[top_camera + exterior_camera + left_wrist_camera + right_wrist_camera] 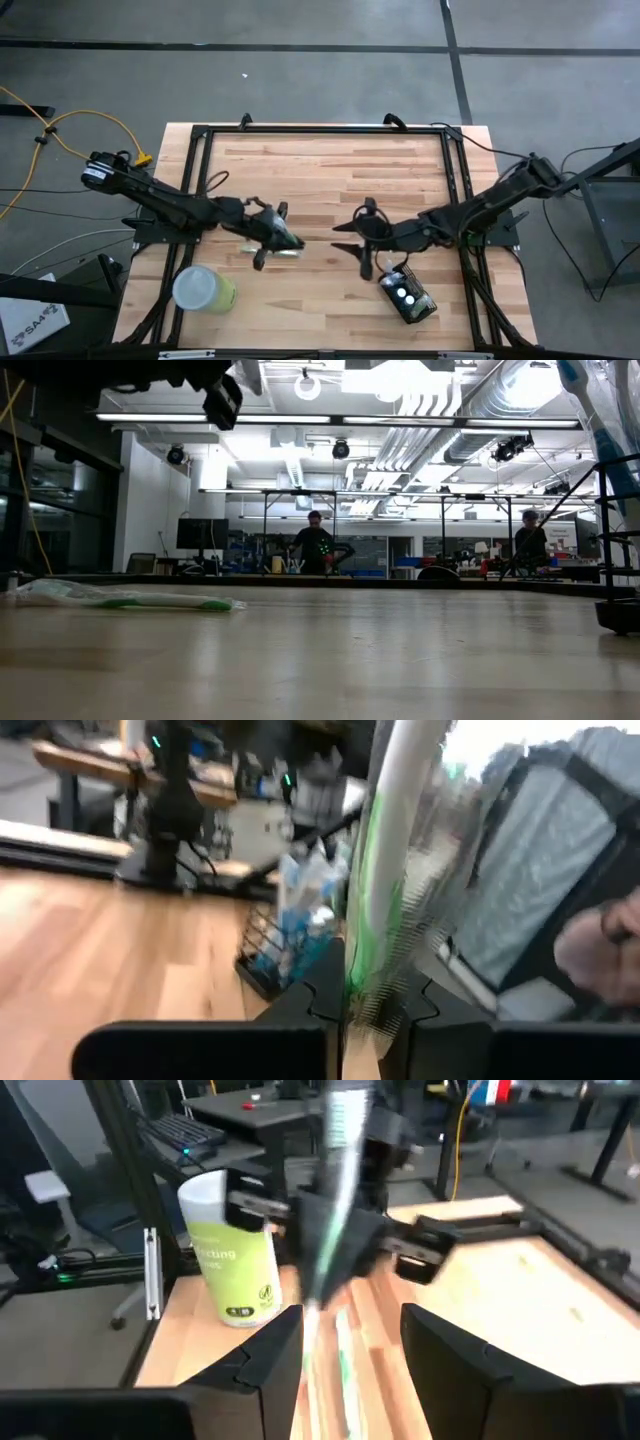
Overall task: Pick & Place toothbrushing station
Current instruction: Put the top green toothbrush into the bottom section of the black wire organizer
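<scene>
Station (407,297): black mesh box on the desk (320,160), near edge, right side. I see white and blue items standing in it.
Station axis: long side runs diagonally, one end toward the desk centre, the other toward the near right corner; open top faces up.
Cup (203,290): lime green, near left corner, well apart from the station.
Packet (125,599): a wrapped, green-marked toothbrush lying flat on the desk in the low view; it sits under the left claw in the high view.
Right claw (362,237): just beyond the station, jaws spread and gripping nothing that I can see.
Left claw (272,238): left of centre, clenched on a green-and-white brush in clear wrap (385,870), held upright.
Risk one: I judge the wrap slippery; the brush could twist between the jaws or drop short of the station.
Risk two: the claws sit near each other; a careless reach could clip the right arm or nudge the station.
</scene>
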Robot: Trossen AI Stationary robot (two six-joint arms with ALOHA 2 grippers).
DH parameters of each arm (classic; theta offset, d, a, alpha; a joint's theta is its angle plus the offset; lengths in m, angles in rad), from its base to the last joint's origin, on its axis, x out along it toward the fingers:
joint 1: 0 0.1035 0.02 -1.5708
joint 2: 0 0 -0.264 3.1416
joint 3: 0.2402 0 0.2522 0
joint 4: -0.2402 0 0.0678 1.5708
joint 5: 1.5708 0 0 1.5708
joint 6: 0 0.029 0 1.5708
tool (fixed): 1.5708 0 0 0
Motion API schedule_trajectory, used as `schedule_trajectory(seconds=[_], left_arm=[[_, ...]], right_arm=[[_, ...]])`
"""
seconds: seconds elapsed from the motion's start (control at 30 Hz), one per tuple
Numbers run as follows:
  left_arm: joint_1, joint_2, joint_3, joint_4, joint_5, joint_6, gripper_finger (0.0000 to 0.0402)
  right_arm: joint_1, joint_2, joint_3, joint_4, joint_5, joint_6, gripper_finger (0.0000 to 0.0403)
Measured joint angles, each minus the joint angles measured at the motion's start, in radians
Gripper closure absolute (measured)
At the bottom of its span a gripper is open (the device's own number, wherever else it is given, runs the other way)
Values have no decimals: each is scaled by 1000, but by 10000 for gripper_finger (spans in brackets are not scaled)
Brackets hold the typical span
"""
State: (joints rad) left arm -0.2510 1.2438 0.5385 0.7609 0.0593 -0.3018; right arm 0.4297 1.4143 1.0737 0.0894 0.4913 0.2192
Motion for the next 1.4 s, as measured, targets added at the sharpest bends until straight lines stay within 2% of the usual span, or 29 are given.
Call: schedule_trajectory(seconds=[0.13,0.3,0.47,0.57,0.77,1.0,1.2,1.4], left_arm=[[-44,42,107,-117,53,61,387],[-58,124,234,-211,154,129,387],[-15,231,329,-206,384,152,387],[15,292,376,-191,448,151,387],[65,356,428,-172,480,147,387],[57,376,433,-142,516,144,387],[56,378,434,-160,560,96,387],[37,393,432,-178,576,86,387]], right_arm=[[1,-46,0,-80,-57,68,243],[1,-55,0,-74,-181,91,250],[1,-54,0,-69,-271,92,257],[1,-54,0,-62,-290,91,260],[2,-54,0,-54,-311,63,264],[-13,-53,0,-46,-319,15,266],[-65,-37,0,-55,-450,73,266],[-62,5,0,-37,-472,91,266]])
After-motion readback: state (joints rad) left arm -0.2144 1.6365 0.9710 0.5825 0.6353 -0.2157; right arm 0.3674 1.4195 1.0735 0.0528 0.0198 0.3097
